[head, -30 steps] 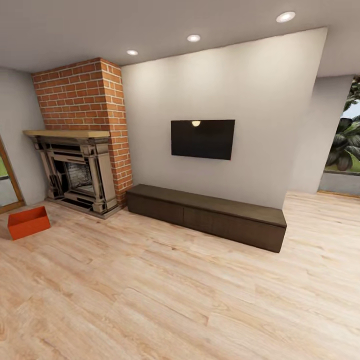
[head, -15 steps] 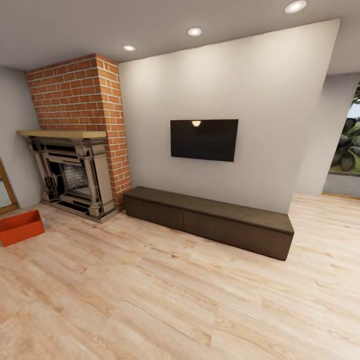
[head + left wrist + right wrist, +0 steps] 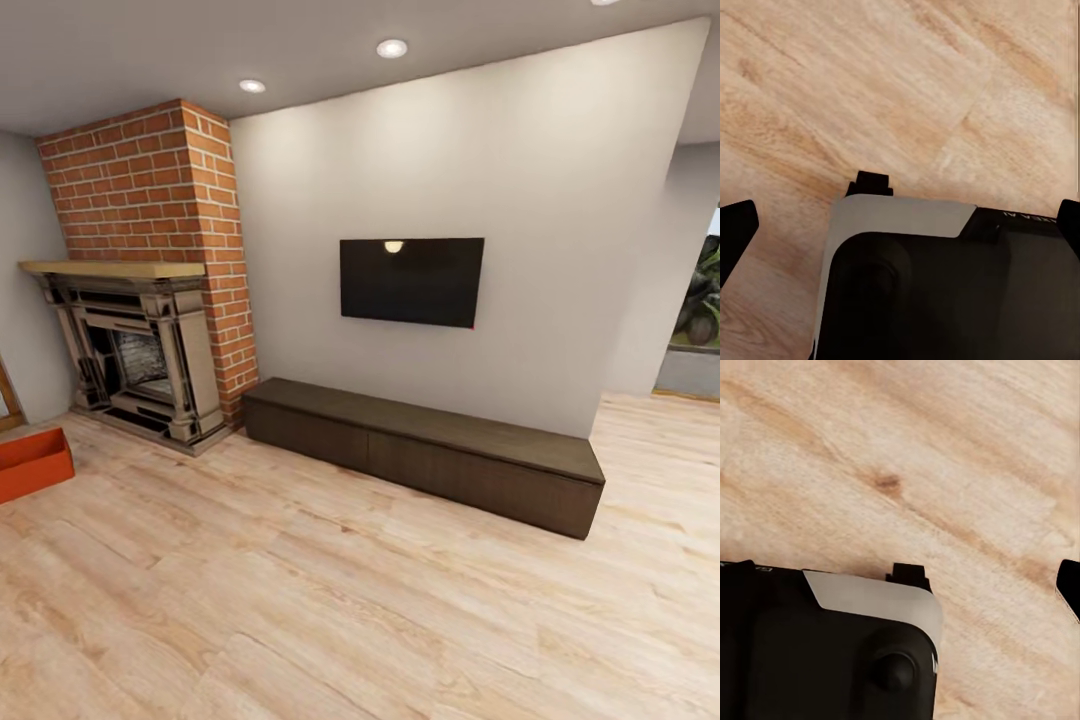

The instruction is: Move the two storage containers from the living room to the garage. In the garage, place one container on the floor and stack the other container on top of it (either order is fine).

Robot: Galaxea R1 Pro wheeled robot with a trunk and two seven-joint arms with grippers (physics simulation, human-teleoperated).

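Facing fireplace (image 3: pixel 140 350), TV (image 3: pixel 411 281) and cabinet (image 3: pixel 425 450), container (image 3: pixel 30 463) at left edge; both grippers' fingers seemingly spread, empty.

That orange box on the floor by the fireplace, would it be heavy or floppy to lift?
Probably light: the storage container looks thin-walled, open-topped and seems empty, though its edge is cut off here. Its straight sides suggest stiff material, not floppy. Sitting flat on the smooth wood-plank floor, it would likely slide rather than tip when pushed.

Nothing legible; white lettering on the robot's dark base (image 3: pixel 1020 219) (blurred)
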